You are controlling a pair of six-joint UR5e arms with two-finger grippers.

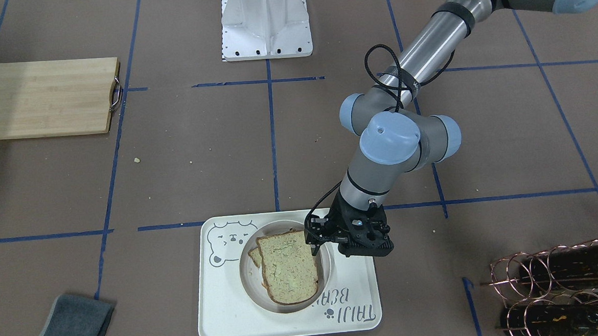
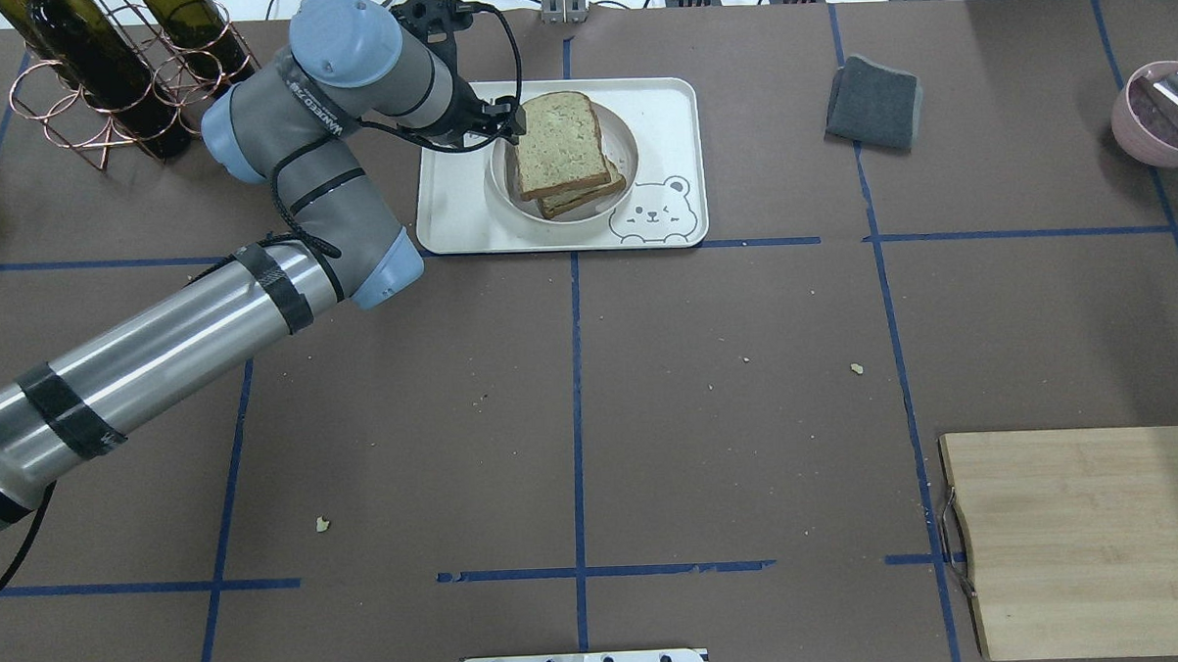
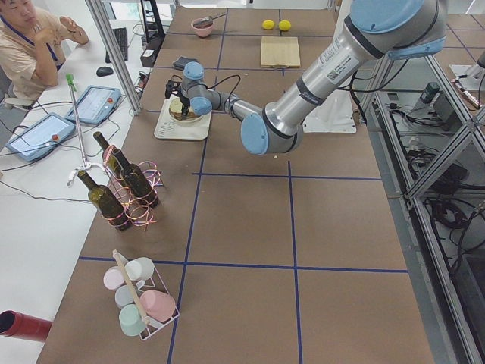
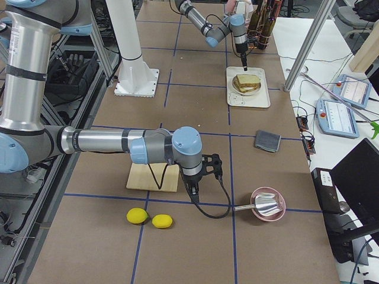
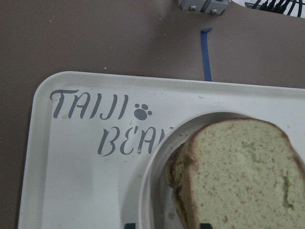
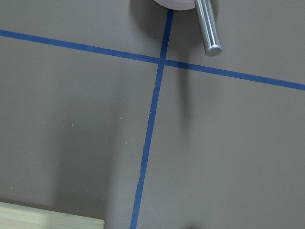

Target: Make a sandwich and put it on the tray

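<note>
The sandwich (image 1: 288, 266) lies in a round bowl on the cream tray (image 1: 225, 315) with the bear face and "TAIJI BEAR" lettering. Its top slice (image 2: 558, 141) sits offset over the bottom slice; the egg is hidden between them. My left gripper (image 1: 317, 247) hovers at the sandwich's edge, fingers apart, holding nothing. In the left wrist view the fingertips (image 5: 129, 225) show at the bottom edge, over the bowl and the bread (image 5: 243, 176). My right gripper (image 4: 194, 192) shows only in the exterior right view, near the cutting board; I cannot tell its state.
A wooden cutting board (image 2: 1086, 539) lies at the near right. A grey cloth (image 2: 873, 103) is right of the tray. A wire rack of bottles (image 2: 110, 83) stands left of it. A pink bowl with a metal scoop (image 2: 1159, 110) sits far right. Two lemons (image 4: 148, 218) lie near the board.
</note>
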